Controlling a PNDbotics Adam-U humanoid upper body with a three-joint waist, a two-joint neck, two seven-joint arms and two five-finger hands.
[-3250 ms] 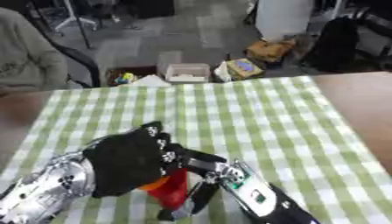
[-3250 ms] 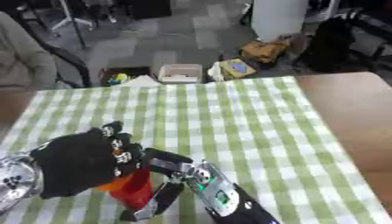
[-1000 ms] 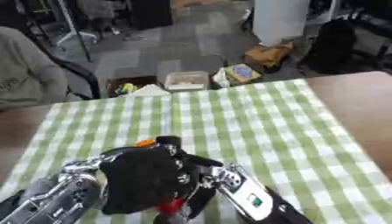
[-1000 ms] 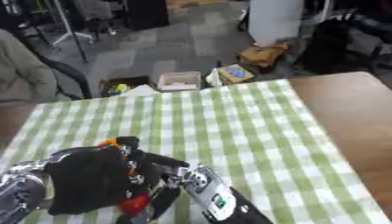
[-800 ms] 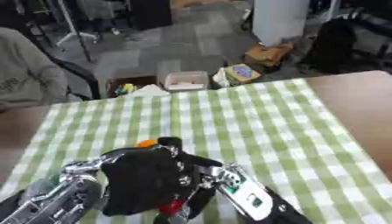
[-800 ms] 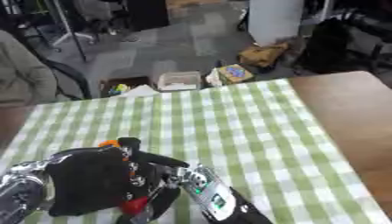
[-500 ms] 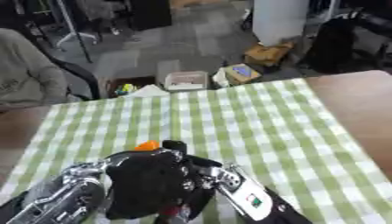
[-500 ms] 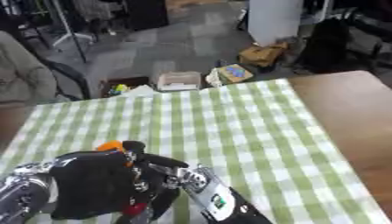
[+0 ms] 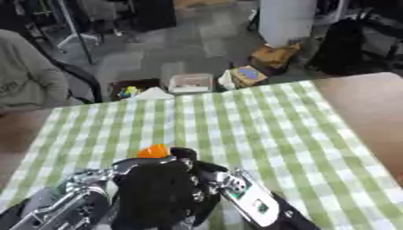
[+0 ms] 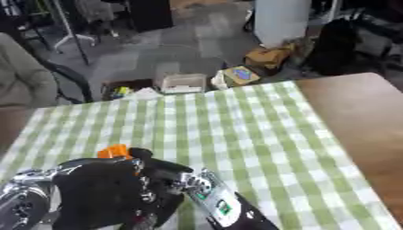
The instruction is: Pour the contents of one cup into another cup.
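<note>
- My left hand [image 9: 157, 195] fills the near left of the view, its black back turned toward the head camera, low over the green-and-white checked cloth [image 9: 260, 121]
- An orange cup [image 9: 154, 151] peeks out just past the far edge of that hand; I only see its upper part, touching or tucked behind the fingers
- The left hand's fingers look curled round the orange cup, though the palm side is hidden from me
- My right hand [image 9: 211, 177] comes in from the lower right and sits right against the left one, its silver and black forearm [image 9: 256, 206] running to the bottom edge
- I cannot tell whether the right hand's fingers are spread or closed; they are buried behind the left hand
- In the right eye view a small reddish patch [image 10: 144, 219] shows low between the two hands; I cannot make out what it is
- The cloth covers a brown wooden table [image 9: 370, 103], bare along the right side
- Beyond the far edge of the table, on the grey floor, sit a small white box [image 9: 192, 82] and a yellowish carton [image 9: 245, 75] beside it
- A person in a grey top [image 9: 28, 76] sits at the far left, well apart from the cups and both hands
</note>
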